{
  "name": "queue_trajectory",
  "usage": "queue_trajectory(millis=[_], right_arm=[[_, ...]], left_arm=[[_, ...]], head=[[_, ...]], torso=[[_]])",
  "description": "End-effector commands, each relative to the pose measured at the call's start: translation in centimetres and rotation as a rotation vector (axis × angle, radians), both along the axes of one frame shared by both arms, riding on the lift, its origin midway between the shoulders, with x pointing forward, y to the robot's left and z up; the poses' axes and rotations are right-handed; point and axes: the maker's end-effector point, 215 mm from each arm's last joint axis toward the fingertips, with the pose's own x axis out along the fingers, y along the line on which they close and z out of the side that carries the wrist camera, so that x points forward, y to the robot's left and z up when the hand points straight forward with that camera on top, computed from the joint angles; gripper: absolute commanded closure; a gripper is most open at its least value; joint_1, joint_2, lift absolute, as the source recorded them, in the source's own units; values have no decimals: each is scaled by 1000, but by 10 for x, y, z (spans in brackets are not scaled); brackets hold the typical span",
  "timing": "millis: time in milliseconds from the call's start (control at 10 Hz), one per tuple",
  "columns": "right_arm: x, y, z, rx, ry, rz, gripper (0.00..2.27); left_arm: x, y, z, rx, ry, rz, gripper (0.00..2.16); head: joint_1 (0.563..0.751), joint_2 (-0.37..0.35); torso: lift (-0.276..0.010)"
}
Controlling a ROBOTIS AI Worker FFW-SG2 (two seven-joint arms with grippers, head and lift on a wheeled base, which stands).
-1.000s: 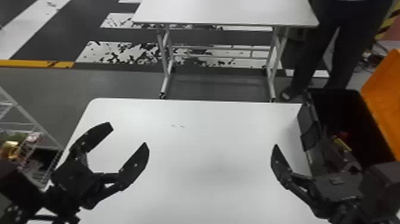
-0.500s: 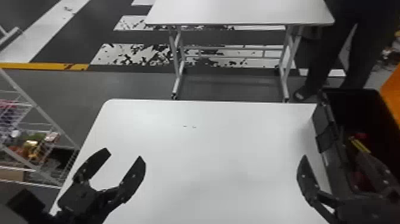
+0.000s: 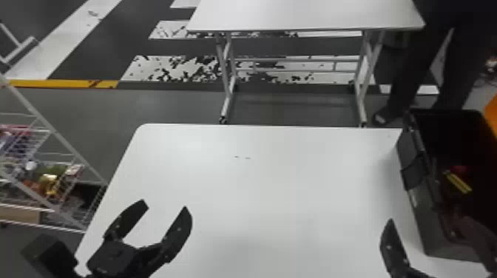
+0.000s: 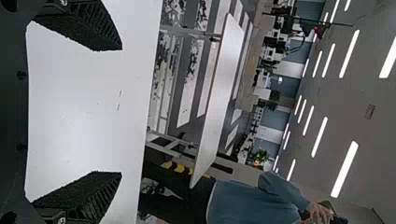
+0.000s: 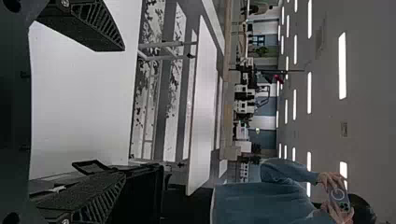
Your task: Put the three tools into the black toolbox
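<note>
Your left gripper, right gripper: black fingers wide, empty; long yellow tool in black plastic toolbox, likely stowed.

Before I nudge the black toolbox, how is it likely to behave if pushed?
The black toolbox looks stiff, since its side wall stands straight. Its flat-sided, boxy shape suggests sliding rather than rolling. The yellow item inside might shift if the push is abrupt.
</note>
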Motion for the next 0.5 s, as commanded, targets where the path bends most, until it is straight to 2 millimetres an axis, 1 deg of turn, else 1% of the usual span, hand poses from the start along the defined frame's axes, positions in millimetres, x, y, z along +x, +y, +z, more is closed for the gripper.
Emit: queue_trajectory(millis=[0,100,400], right_arm=[[-14,2,-6,-3,18,9,33],[-21,3,-6,-1,21,12,29],[-45,-1,-13,-9,52,3,29]], left_arm=[[-12,2,-7,-6,22,6,46],[-19,3,-13,-15,43,11,46],[-36,4,-21,-34,81,24,46]], head=[[695,133],[695,142],[695,159]], torso=[[-51],[-51],[-51]])
